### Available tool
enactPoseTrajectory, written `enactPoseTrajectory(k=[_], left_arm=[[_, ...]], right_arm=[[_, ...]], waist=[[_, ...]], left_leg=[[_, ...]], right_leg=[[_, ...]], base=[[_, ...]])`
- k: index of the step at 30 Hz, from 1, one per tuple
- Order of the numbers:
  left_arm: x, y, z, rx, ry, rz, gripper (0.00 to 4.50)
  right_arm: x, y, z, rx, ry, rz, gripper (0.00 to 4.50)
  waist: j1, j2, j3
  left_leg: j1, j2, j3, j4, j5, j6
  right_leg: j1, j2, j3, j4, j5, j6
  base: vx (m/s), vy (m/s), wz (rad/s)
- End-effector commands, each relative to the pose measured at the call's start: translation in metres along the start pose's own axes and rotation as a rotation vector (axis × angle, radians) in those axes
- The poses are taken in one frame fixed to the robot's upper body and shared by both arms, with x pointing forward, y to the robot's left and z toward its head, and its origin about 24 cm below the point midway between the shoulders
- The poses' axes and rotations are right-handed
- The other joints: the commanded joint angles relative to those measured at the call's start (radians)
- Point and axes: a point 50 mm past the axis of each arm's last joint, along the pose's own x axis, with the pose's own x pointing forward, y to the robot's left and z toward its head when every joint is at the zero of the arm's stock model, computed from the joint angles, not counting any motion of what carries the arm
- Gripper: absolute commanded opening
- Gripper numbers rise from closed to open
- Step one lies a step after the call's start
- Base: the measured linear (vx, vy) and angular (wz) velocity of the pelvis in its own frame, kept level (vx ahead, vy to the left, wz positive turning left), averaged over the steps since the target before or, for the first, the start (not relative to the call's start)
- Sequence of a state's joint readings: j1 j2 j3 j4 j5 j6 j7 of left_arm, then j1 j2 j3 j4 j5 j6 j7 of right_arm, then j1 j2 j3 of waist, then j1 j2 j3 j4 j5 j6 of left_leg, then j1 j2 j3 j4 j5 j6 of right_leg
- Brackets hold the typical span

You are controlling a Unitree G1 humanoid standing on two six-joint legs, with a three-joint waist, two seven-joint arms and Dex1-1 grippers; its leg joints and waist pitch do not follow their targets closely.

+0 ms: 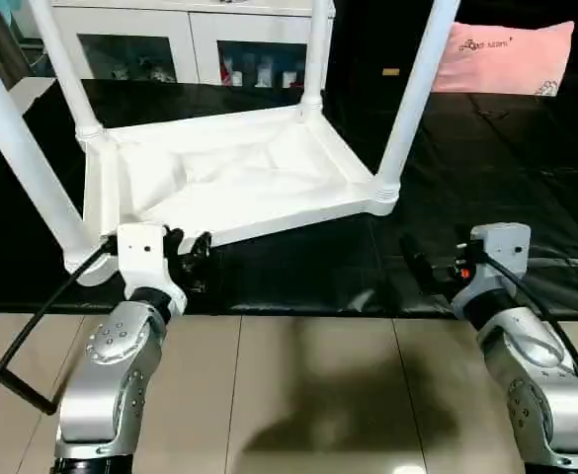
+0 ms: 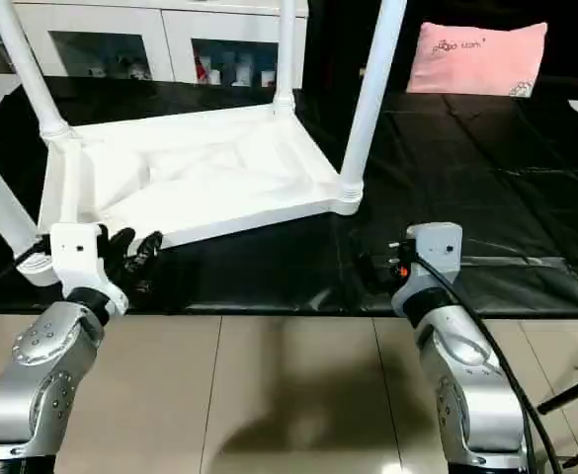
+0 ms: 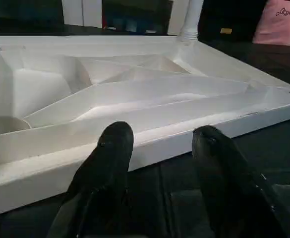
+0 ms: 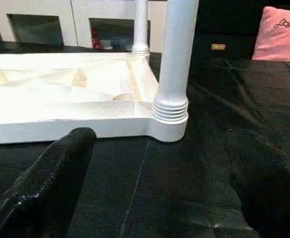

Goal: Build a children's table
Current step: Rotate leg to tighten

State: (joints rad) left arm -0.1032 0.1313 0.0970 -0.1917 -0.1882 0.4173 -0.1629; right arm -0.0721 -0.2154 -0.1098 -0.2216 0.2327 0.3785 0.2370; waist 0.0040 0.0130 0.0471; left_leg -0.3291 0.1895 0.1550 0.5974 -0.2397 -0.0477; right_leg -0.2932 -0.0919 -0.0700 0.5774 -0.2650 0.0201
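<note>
Tabletop (image 1: pixel 229 178) lies inverted on black cloth (image 1: pixel 506 178), four legs (image 1: pixel 419 89) standing upright at its corners; reach over the ribbed underside is fenced by these. Left gripper (image 1: pixel 188 255), fingers parted, is set just short of the near rim, with little room ahead. Right gripper (image 2: pixel 375 265), jaws wide, faces bare cloth beside the near right leg. Pink cushion (image 1: pixel 511 54) and cabinet (image 1: pixel 170 39) close the far edge.

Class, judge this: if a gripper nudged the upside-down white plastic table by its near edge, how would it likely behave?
The white plastic table would probably slide rather than flex: its ribbed underside looks stiff. Hollow-looking tube legs suggest it is light. Standing tall, they might tip it if pushed high.
</note>
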Motion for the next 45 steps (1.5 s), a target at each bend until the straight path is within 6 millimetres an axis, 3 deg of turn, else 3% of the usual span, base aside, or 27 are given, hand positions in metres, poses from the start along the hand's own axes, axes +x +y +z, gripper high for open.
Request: enactPoseTrajectory(k=[1,11,12,13,15,16,20,21,24,25,26,27,28,29,30,31,32,33,34,35,37,39,40,42,43,44,45], left_arm=[[0.0009,-0.0041,0.0054,-0.003,-0.014,-0.02,2.23],[0.0014,-0.0041,0.0054,-0.01,-0.016,-0.019,2.23],[0.0015,-0.0041,0.0055,-0.01,-0.017,-0.019,2.23],[0.0016,-0.004,0.0056,-0.011,-0.017,-0.018,2.23],[0.0014,-0.0037,0.0055,-0.011,-0.017,-0.017,2.23],[0.0012,-0.0035,0.0052,-0.012,-0.017,-0.016,2.23],[0.0011,-0.003,0.0052,-0.013,-0.018,-0.014,2.23],[0.0011,-0.0031,0.0052,-0.014,-0.018,-0.014,2.23],[0.001,-0.003,0.0052,-0.014,-0.019,-0.014,2.23],[0.0009,-0.0027,0.0052,-0.015,-0.019,-0.012,2.23],[0.0008,-0.0026,0.0052,-0.015,-0.019,-0.011,2.23],[0.0008,-0.0025,0.0052,-0.015,-0.019,-0.01,2.23],[0.0007,-0.0025,0.0051,-0.015,-0.019,-0.009,2.23],[0.0007,-0.0025,0.0051,-0.015,-0.02,-0.009,2.23],[0.0007,-0.0025,0.0051,-0.015,-0.02,-0.009,2.23],[0.0006,-0.0025,0.005,-0.015,-0.02,-0.008,2.23],[0.0004,-0.0025,0.005,-0.015,-0.02,-0.009,2.23],[0.0004,-0.0025,0.005,-0.015,-0.02,-0.009,2.23],[0.0003,-0.0023,0.0051,-0.015,-0.021,-0.009,2.23],[0.0003,-0.0022,0.005,-0.016,-0.02,-0.009,2.23],[0.0004,-0.0022,0.0047,-0.016,-0.019,-0.011,2.23],[0.0005,-0.0025,0.0046,-0.016,-0.019,-0.012,2.23],[0.0006,-0.0028,0.0044,-0.015,-0.019,-0.013,2.23],[0.0008,-0.0031,0.0043,-0.014,-0.018,-0.016,2.23],[0.0008,-0.0031,0.0043,-0.014,-0.017,-0.018,2.23],[0.0007,-0.0031,0.0042,-0.014,-0.017,-0.019,2.23],[0.0007,-0.0031,0.0041,-0.014,-0.016,-0.02,2.23]], right_arm=[[0.0004,0.0001,0.002,-0.012,-0.008,0.012,4.5],[0.0012,0.001,0.001,-0.007,0.006,0.024,4.5],[0.0016,0.0015,0.0003,0.003,0.014,0.028,4.5],[0.0021,0.0021,-0.0006,0.019,0.022,0.033,4.5],[0.0024,0.0022,-0.0005,0.001,0.025,0.033,4.5],[0.0022,0.0019,-0.0002,-0.031,0.023,0.028,4.5],[0.0021,0.0024,0.0,-0.035,0.012,0.03,4.5],[0.0021,0.0024,0.0004,-0.034,0.01,0.031,4.5],[0.0023,0.0025,0.0007,-0.032,0.01,0.034,4.5],[0.0024,0.0027,0.0008,-0.032,0.01,0.037,4.5],[0.0028,0.0038,0.0009,-0.051,0.016,0.052,4.5],[0.0031,0.0046,0.0009,-0.066,0.021,0.062,4.5],[0.0033,0.007,0.0006,-0.107,0.029,0.081,4.5],[0.0032,0.007,0.0006,-0.101,0.023,0.077,4.5],[0.0032,0.007,0.0006,-0.1,0.022,0.076,4.5],[0.0029,0.0066,0.0006,-0.091,0.014,0.068,4.5],[0.0026,0.0052,0.0,-0.059,0.013,0.055,4.5],[0.0026,0.0051,0.0,-0.058,0.013,0.055,4.5],[0.0021,0.0034,-0.0004,-0.044,0.015,0.043,4.5],[0.0018,0.0033,-0.0007,-0.045,0.016,0.043,4.5],[0.0011,0.0037,-0.0012,-0.051,0.018,0.049,4.5],[0.0007,0.0035,-0.0015,-0.05,0.018,0.048,4.5],[0.0005,0.0034,-0.0016,-0.05,0.017,0.047,4.5],[0.0003,0.0035,-0.0014,-0.046,0.015,0.046,4.5],[0.0002,0.0039,-0.0018,-0.036,0.017,0.044,4.5],[0.0,0.0043,-0.0023,-0.023,0.019,0.043,4.5],[-0.0002,0.0045,-0.0025,-0.011,0.02,0.042,4.5]], waist=[[0.001,0.003,-0.073],[0.0,0.003,-0.072],[-0.009,0.028,-0.079],[-0.016,0.006,-0.045],[-0.014,-0.01,-0.026],[0.021,-0.054,-0.027],[0.027,-0.016,-0.071],[0.028,-0.006,-0.076],[-0.017,0.015,-0.092],[-0.042,0.015,-0.079],[-0.044,-0.009,-0.079],[-0.01,-0.051,-0.072],[0.052,-0.093,-0.08],[0.066,-0.039,-0.087],[0.059,-0.056,-0.06],[0.046,-0.005,-0.057],[-0.014,0.043,-0.042],[-0.056,0.043,-0.058],[-0.029,0.06,-0.083],[-0.052,0.04,-0.089],[-0.037,0.023,-0.071],[-0.031,-0.016,-0.041],[-0.017,-0.056,-0.038],[0.008,-0.071,-0.047],[0.004,-0.072,-0.042],[0.01,-0.066,-0.041],[0.004,-0.058,-0.034]], left_leg=[[0.005,-0.001,0.008,-0.061,-0.015,0.189],[0.009,0.001,0.008,-0.062,-0.026,0.191],[0.102,0.039,0.025,-0.074,-0.093,0.103],[0.14,0.086,0.012,-0.1,-0.243,0.006],[0.161,0.083,0.036,-0.107,-0.383,-0.048],[0.023,-0.021,0.063,-0.044,-0.337,-0.017],[-0.047,-0.047,0.018,-0.005,-0.028,0.083],[-0.035,-0.048,0.014,-0.014,0.001,0.088],[0.121,0.019,-0.058,-0.045,0.172,0.244],[0.194,0.082,-0.117,-0.045,0.206,0.388],[0.197,0.101,-0.134,-0.036,0.204,0.463],[0.059,-0.052,-0.026,0.027,0.125,0.405],[-0.174,-0.122,-0.022,0.154,0.018,0.404],[-0.177,-0.093,-0.041,0.167,0.002,0.356],[-0.169,-0.065,-0.053,0.159,-0.01,0.312],[-0.114,-0.046,-0.056,0.045,0.117,0.254],[0.012,0.019,-0.116,-0.047,-0.092,0.232],[0.054,0.067,-0.205,-0.067,-0.142,0.338],[0.134,0.084,-0.22,-0.033,-0.176,0.435],[0.128,0.107,-0.239,-0.035,-0.099,0.475],[0.07,0.077,-0.18,-0.058,0.0,0.444],[0.016,0.049,-0.109,-0.105,-0.184,0.386],[-0.015,-0.018,-0.052,-0.08,-0.387,0.268],[-0.014,-0.092,-0.037,0.156,-0.185,0.152],[-0.066,-0.086,-0.063,0.17,-0.115,0.101],[-0.066,-0.082,-0.072,0.164,-0.102,0.087],[-0.029,-0.089,-0.062,0.123,-0.135,0.055]], right_leg=[[0.064,-0.002,0.017,-0.049,-0.054,-0.243],[0.065,0.0,0.015,-0.052,-0.092,-0.239],[0.009,0.019,0.038,-0.033,-0.123,-0.249],[-0.039,0.026,0.025,-0.003,-0.146,-0.251],[-0.062,0.018,0.034,-0.003,-0.165,-0.256],[0.066,0.006,0.1,-0.054,-0.224,-0.236],[0.145,0.008,0.135,-0.058,-0.033,-0.265],[0.138,0.024,0.125,-0.051,0.031,-0.26],[0.02,0.069,0.041,0.04,0.212,-0.191],[-0.093,0.03,0.022,0.074,0.05,-0.157],[-0.108,-0.015,0.04,0.081,-0.01,-0.132],[0.041,-0.005,0.103,0.008,0.124,-0.155],[0.226,-0.085,0.164,-0.035,0.358,-0.103],[0.226,-0.154,0.178,-0.025,0.495,-0.087],[0.178,-0.162,0.136,-0.056,0.535,-0.05],[0.152,-0.088,-0.034,-0.093,0.268,0.005],[0.081,0.023,-0.066,-0.034,-0.103,-0.005],[0.036,0.059,-0.069,0.088,-0.164,-0.01],[-0.055,0.046,-0.021,0.147,-0.206,-0.018],[-0.086,0.036,-0.006,0.176,-0.176,0.006],[-0.116,0.028,0.013,0.203,-0.049,0.073],[-0.09,0.005,0.043,0.12,0.073,0.013],[-0.044,-0.026,0.093,-0.012,-0.11,0.009],[-0.006,-0.13,0.227,-0.13,-0.907,-0.018],[0.037,-0.135,0.213,-0.108,-0.902,-0.059],[0.034,-0.128,0.207,-0.103,-0.854,-0.087],[0.024,-0.051,0.228,-0.101,-0.75,-0.173]], base=[[0.0,0.0,0.0],[0.0,0.0,0.0],[0.0,0.0,0.0],[0.0,0.0,0.0],[0.052,-0.029,-0.51],[0.047,-0.019,-0.57],[0.114,-0.01,-0.12],[0.097,-0.012,0.1],[0.138,-0.025,0.14],[0.164,-0.05,0.14],[0.114,-0.057,0.08],[0.124,-0.018,0.14],[0.124,-0.018,0.14],[0.145,0.036,0.5],[0.098,0.027,0.62],[0.098,0.027,0.62],[0.094,0.027,0.56],[0.142,-0.006,0.26],[0.142,-0.006,0.26],[0.144,-0.037,0.01],[0.109,0.019,0.12],[0.032,0.008,0.02],[0.0,0.0,0.0],[0.043,-0.113,0.04],[0.057,-0.106,0.05],[0.092,-0.044,-0.01],[0.081,-0.022,-0.08]])
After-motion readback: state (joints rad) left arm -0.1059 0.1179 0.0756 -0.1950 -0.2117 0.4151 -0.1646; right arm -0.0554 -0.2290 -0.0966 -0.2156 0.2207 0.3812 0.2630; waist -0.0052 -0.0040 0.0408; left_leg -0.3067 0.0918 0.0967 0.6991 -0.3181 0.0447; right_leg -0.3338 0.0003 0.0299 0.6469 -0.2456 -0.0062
